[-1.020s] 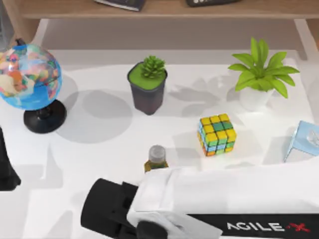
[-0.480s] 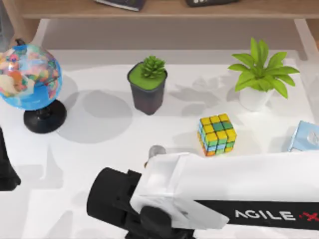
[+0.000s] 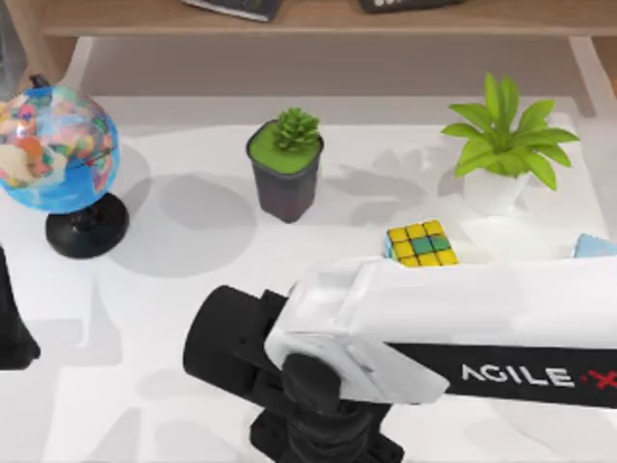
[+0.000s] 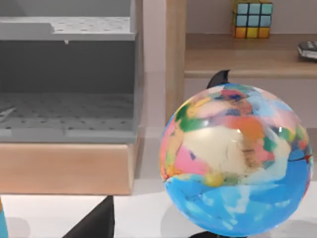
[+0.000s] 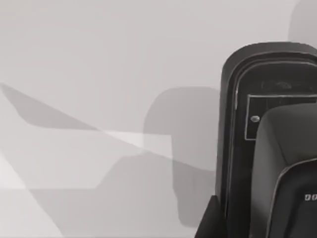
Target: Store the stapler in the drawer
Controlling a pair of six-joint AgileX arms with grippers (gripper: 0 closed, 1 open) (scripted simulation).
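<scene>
Right arm [image 3: 463,328] stretched across table front from right, hand state cannot tell, stapler [image 5: 267,144] below wrist

Your top view looks steeply down on the white tabletop [image 3: 174,318], with the wooden shelf [image 3: 318,19] along its far edge and the right arm [image 3: 434,338] close under the lens, crossing the near half. Your left wrist view faces level toward that shelf [image 4: 237,54], very close to the globe [image 4: 237,158], beside a grey drawer cabinet [image 4: 69,74]. Both views share the globe [image 3: 56,147] and the shelf. Your right wrist view points at bare tabletop [image 5: 99,74] from close range, with the black stapler [image 5: 267,139] at its edge.
</scene>
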